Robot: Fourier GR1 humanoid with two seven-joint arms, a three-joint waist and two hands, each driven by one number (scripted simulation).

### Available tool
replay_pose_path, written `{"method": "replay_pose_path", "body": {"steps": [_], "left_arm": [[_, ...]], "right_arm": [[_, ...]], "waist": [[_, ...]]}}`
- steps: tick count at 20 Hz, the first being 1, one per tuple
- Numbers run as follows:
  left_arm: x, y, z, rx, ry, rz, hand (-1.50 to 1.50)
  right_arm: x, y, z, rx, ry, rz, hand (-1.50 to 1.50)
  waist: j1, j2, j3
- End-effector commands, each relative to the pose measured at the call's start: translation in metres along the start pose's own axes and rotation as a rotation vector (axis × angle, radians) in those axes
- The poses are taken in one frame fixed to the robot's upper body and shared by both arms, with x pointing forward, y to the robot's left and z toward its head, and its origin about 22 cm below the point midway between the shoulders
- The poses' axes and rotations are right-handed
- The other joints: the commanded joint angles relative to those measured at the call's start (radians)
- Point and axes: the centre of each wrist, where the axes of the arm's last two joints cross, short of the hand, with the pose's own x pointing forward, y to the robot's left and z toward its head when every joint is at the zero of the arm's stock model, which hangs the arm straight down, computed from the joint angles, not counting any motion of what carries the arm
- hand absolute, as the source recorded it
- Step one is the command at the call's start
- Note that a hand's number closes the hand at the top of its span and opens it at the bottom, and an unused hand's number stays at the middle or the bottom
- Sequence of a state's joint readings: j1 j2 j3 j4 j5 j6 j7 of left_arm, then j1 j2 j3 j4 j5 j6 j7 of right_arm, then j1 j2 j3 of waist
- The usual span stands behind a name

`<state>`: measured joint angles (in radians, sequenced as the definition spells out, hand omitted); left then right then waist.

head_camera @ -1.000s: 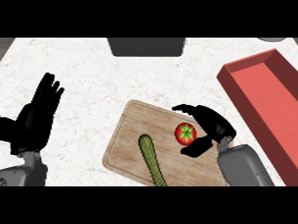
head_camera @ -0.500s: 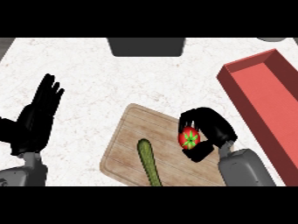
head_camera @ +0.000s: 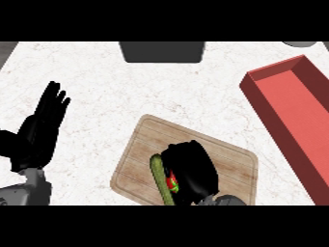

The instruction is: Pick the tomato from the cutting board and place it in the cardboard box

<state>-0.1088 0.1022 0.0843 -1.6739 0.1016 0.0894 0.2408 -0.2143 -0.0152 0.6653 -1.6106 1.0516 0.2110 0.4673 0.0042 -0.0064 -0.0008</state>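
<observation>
Right hand point(head_camera: 189, 170) sits low over the cutting board point(head_camera: 217, 159), fingers curled round the tomato point(head_camera: 171, 183); only a sliver of red w/ a bit of green shows under the palm, at the hand's left side. Tomato is above the board's lower middle, right beside the cucumber point(head_camera: 158, 176), which lies lengthwise on the board and is partly hidden by the hand. Can't tell if the tomato touches the board.

Left hand point(head_camera: 40, 130) is at the view's left over the white worktop point(head_camera: 138, 91), fingers straight and spread, pointing up, holding nothing.

Red box point(head_camera: 302, 120) lies at the right, well apart from the board, open side up. Dark grey object point(head_camera: 161, 51) at the worktop's far edge, top centre.
</observation>
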Motion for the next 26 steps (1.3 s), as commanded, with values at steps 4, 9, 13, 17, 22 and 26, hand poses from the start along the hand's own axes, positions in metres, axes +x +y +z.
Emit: {"method": "replay_pose_path", "body": {"steps": [4, 9, 13, 17, 22, 26], "left_arm": [[-0.011, 0.012, 0.011, -0.012, -0.004, -0.002, 0.00], [0.003, 0.004, -0.005, -0.006, 0.009, 0.005, 0.00], [-0.007, -0.002, 0.000, 0.003, 0.000, -0.003, 0.00], [-0.012, 0.014, 0.006, 0.001, 0.003, -0.001, 0.00], [-0.014, 0.005, 0.015, 0.014, 0.002, 0.002, 0.00], [-0.007, 0.007, 0.006, 0.007, 0.000, 0.003, 0.00]], "right_arm": [[0.079, -0.001, 0.059, -0.124, -0.075, 0.100, 1.50], [0.097, -0.062, 0.080, -0.213, -0.139, 0.148, 1.50], [0.092, -0.075, 0.086, -0.414, -0.020, -0.064, 1.50], [0.089, -0.103, 0.093, -0.541, 0.093, -0.104, 1.50], [0.061, -0.144, 0.083, -0.665, 0.224, -0.104, 1.50], [0.046, -0.174, 0.090, -0.682, 0.279, -0.147, 1.50]], "waist": [[0.001, 0.002, 0.000], [-0.002, 0.003, 0.000], [-0.006, 0.002, 0.000], [-0.005, 0.002, -0.001], [-0.005, 0.004, 0.000], [-0.005, 0.004, 0.000]]}}
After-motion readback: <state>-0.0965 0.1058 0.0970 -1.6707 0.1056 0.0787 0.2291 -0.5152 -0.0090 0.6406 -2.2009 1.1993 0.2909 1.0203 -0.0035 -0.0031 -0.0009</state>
